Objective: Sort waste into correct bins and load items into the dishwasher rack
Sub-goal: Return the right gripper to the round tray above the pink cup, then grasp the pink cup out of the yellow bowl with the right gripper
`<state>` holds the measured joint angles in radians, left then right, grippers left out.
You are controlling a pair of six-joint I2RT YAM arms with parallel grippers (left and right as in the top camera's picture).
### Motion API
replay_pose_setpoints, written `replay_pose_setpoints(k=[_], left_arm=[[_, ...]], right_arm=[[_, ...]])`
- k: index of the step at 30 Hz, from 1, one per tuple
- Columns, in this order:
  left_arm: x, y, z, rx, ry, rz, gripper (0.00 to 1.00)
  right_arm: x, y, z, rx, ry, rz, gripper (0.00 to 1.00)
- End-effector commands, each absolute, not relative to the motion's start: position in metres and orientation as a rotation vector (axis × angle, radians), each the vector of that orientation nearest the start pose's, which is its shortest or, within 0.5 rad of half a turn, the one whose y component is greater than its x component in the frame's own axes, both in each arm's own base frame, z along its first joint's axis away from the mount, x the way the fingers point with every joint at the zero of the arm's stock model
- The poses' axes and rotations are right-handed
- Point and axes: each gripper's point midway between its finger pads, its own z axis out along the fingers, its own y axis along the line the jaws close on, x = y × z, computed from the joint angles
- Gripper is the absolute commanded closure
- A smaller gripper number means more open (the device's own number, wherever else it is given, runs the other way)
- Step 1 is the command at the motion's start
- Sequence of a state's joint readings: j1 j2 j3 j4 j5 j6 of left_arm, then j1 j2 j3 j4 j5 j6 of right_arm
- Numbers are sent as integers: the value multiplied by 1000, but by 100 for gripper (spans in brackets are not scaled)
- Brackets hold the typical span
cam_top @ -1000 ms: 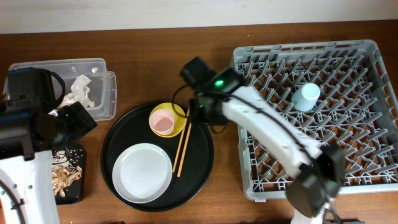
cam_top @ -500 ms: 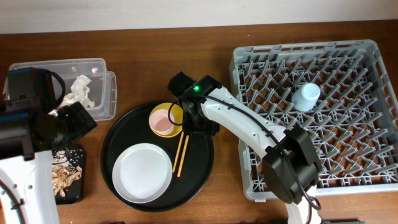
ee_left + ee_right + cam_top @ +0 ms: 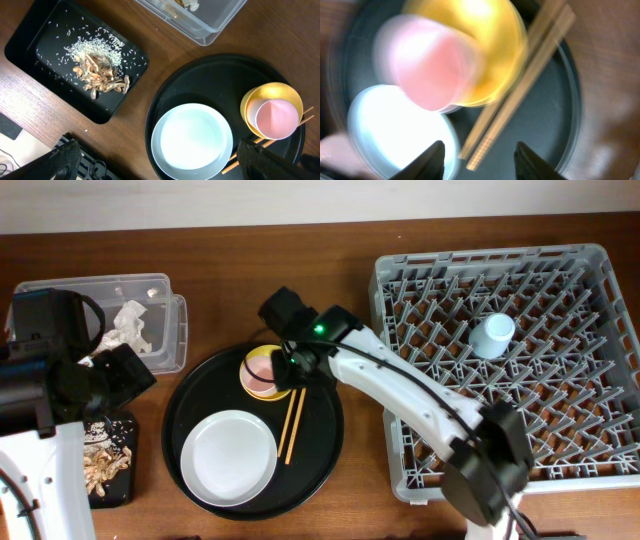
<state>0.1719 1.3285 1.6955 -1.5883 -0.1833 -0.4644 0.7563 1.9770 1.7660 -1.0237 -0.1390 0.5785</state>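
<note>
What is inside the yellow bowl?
The pink cup sits inside the yellow bowl. The bowl's floor beneath the cup is covered, so nothing else there can be confirmed.

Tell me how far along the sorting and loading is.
Done: blue cup in the rack, napkin in the tub, scraps and rice in the small black tray. In hand: the right gripper hovers open over the pink cup, gripping nothing. Left: pink cup, bowl, plate and chopsticks, all on the round tray.
</note>
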Motion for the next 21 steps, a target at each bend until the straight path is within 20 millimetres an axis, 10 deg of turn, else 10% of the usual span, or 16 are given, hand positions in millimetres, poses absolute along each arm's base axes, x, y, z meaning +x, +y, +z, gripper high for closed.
replay_pose_setpoints(k=[1, 4, 21], left_arm=[[236, 74, 291, -922, 2582, 168, 1], [236, 74, 291, -922, 2582, 168, 1], [236, 74, 291, -922, 2582, 168, 1]], right_arm=[[316, 368, 187, -566, 2647, 633, 39], [322, 388, 189, -622, 2545, 599, 25], [323, 415, 109, -709, 2521, 257, 38]])
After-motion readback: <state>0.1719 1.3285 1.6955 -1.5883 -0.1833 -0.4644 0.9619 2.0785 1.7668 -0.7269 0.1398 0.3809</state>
